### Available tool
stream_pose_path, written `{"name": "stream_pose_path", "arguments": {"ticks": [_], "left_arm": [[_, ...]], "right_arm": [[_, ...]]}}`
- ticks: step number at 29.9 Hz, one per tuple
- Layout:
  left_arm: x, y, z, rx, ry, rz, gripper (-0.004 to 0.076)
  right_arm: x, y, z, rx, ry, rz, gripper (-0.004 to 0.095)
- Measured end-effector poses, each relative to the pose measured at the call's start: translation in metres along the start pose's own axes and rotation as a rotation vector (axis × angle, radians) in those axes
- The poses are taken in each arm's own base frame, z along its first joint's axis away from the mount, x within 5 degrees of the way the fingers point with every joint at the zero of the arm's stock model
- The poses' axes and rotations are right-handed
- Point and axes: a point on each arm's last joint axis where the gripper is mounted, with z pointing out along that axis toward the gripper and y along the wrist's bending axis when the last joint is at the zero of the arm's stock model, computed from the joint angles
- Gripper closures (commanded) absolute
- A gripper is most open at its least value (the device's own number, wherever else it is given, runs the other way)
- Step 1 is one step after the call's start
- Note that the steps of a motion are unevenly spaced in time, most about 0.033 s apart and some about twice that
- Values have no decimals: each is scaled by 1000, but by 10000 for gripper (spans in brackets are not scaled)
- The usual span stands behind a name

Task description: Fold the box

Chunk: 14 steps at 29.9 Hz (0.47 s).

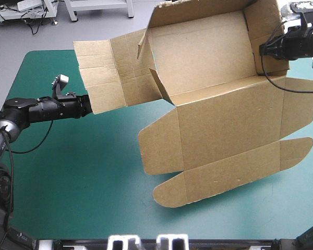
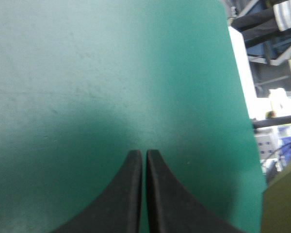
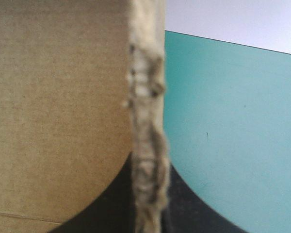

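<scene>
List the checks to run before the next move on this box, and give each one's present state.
1. Right gripper shut on the box at its raised wall edge: ok.
2. Left gripper holding board: not ok; it is shut on nothing, with only teal-green cover ahead.
3. Far panel lifted off the table: ok.
4. Left flap clear of the left gripper: cannot tell; they overlap in the high view.
5. Near rounded flaps lying flat on the cover: cannot tell.

High view looking down, left wrist close over teal-green cover (image 2: 111,73), right wrist at box (image 3: 53,97) edge (both visible overhead)
</scene>
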Motion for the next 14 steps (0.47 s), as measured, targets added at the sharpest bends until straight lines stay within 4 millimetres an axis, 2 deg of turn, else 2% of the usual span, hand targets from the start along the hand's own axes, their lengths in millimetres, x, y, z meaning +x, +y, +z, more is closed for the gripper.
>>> {"name": "stream_pose_path", "arguments": {"ticks": [6, 14], "left_arm": [[-2, 7, 25, 174, -15, -27, 709], [5, -13, 47, 250, 15, -7, 709]], "right_arm": [[-2, 10, 4, -37, -5, -24, 926], [-3, 39, 24, -56, 59, -108, 926]]}}
